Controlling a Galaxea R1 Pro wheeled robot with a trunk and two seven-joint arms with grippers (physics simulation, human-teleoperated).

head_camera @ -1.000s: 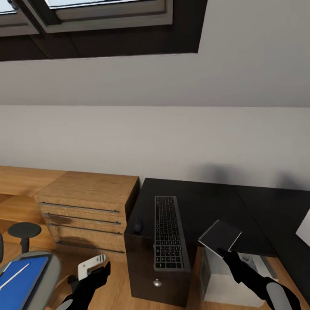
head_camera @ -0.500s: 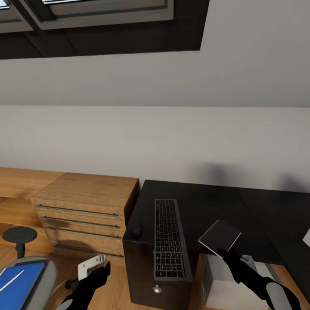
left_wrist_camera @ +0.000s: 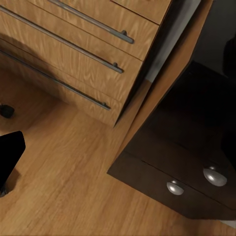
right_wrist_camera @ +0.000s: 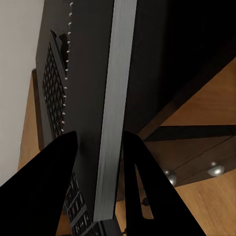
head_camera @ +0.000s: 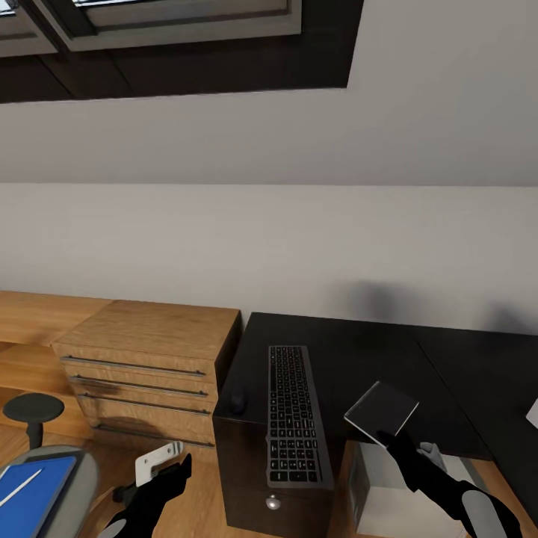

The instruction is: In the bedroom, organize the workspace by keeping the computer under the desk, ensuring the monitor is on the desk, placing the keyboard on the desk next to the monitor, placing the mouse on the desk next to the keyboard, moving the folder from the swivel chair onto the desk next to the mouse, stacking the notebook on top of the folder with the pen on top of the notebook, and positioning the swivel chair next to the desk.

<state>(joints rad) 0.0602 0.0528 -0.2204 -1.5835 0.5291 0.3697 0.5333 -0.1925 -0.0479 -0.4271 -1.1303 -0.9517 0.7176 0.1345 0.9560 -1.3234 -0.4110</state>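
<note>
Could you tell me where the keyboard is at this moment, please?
In the head view the keyboard lies lengthwise on the dark desk, near its left end, with the mouse just to its left and the notebook held in the right gripper to its right.

1. The swivel chair (head_camera: 45, 486) is cut off at the head view's lower left corner, and the blue folder (head_camera: 33, 489) on it with it.
2. A white object (head_camera: 532, 412) at the desk's (head_camera: 448, 359) right end is cropped by the frame edge; unidentifiable.
3. Left gripper's (head_camera: 161, 459) jaw state cannot be judged.
</note>
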